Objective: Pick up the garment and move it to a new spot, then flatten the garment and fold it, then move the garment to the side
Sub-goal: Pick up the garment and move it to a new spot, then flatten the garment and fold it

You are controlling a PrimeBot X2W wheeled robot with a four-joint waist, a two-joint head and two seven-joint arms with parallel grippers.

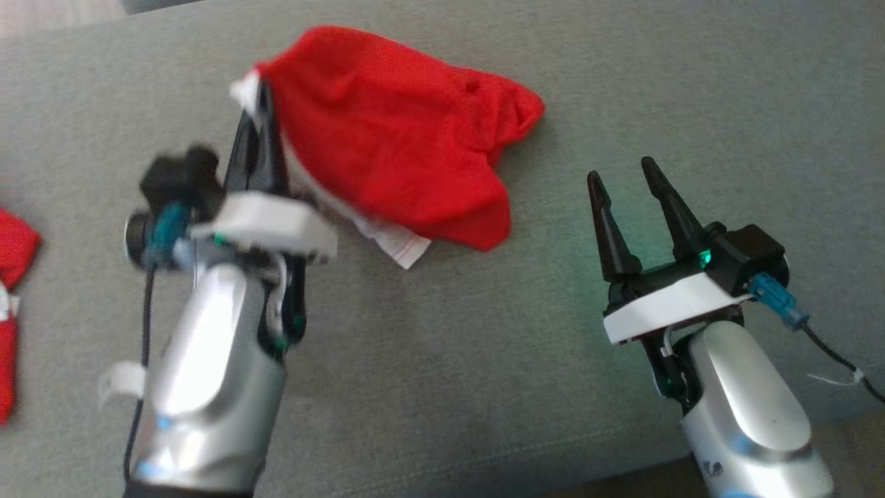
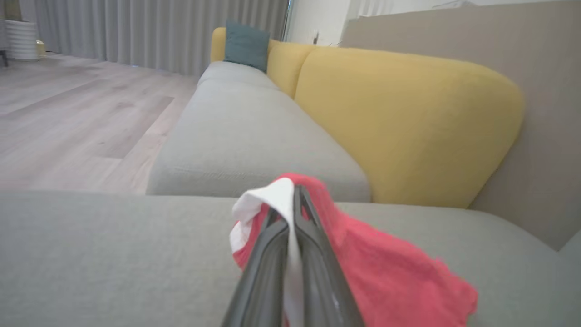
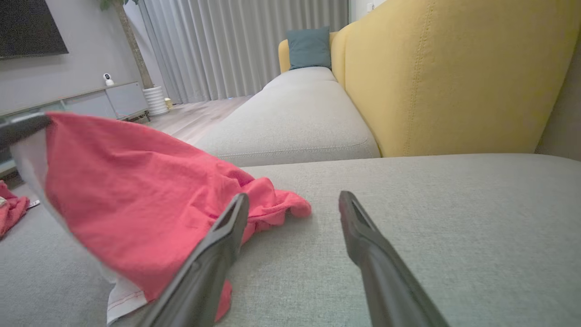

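Grey woven sofa seat cushion [image 1: 442, 373] carries everything; behind it a mustard-yellow padded backrest [image 2: 408, 122], and further along a teal square pillow [image 2: 245, 45], a pale wood floor [image 2: 68, 113] and grey curtains [image 2: 136, 32].

The red sleeveless mesh jersey with white trim [image 1: 401, 138] sits toward the seat's far edge, left of middle. One end is raised, and the rest drapes down onto the cushion. The left gripper [image 1: 260, 104] is pinched tight on the white-trimmed edge [image 2: 277, 195], with fabric sandwiched between its fingers. The right gripper [image 1: 621, 173] is spread wide and holds nothing. It hovers over bare cushion, well apart from the cloth, toward the seat's right side.

Handling, as a judgement: very light, limp and floppy with no stiffness, so it will sag and bunch from a single pinch. Mesh looks grippy rather than slippery, and it is not fragile (holes could snag on a fingertip, though). The best second hold is probably the free lower edge near the small white hem tag [image 1: 402, 245], or the crumpled far corner [image 1: 518, 111], to spread it out.

Clutter: a second crumpled red cloth [image 1: 14, 256] lies at the seat's left edge, near enough to get mixed in if the jersey goes that way. Nothing blocks the right arm's path; the backrest limits room at the far edge.
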